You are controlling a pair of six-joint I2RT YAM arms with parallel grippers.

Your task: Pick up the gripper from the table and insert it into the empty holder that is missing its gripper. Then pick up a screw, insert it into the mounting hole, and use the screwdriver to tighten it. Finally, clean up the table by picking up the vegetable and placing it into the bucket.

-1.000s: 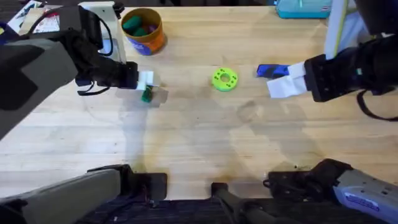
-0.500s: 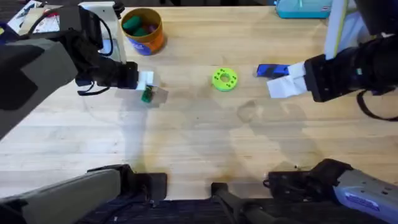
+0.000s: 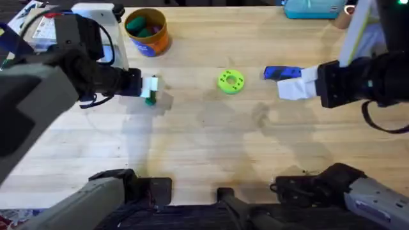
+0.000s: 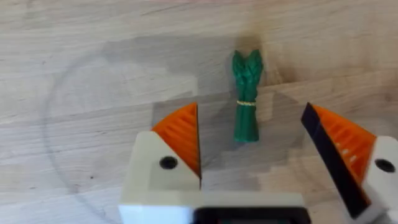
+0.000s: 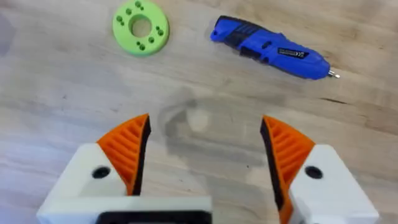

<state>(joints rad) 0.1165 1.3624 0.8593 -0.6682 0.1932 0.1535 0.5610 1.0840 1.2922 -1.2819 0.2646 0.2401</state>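
The vegetable (image 4: pixel 246 106), a small green asparagus bundle tied with a yellow band, lies flat on the table (image 3: pixel 204 140). My left gripper (image 4: pixel 261 149) hovers over it, open, with the bundle's stalk end between the orange pads (image 4: pixel 183 134) and touching neither. From overhead the left gripper (image 3: pixel 149 87) partly covers the vegetable (image 3: pixel 151 99). The orange bucket (image 3: pixel 147 30) stands behind it with some green pieces inside. The blue screwdriver (image 3: pixel 280 73) lies at the right, beside my open right gripper (image 3: pixel 293 89), which holds nothing. The white piece at the back left is part of my left arm. The loose gripper and the screw are out of view.
A lime-green disc with holes (image 3: pixel 231 81) lies in the middle, also in the right wrist view as the disc (image 5: pixel 140 28) beside the screwdriver (image 5: pixel 273 48). A teal box (image 3: pixel 312 7) sits at the back edge. Papers (image 3: pixel 45 25) lie at the far left.
My left arm has shifted but its gripper has stayed in place. The right gripper has stayed in place. The objects on the table have not moved.
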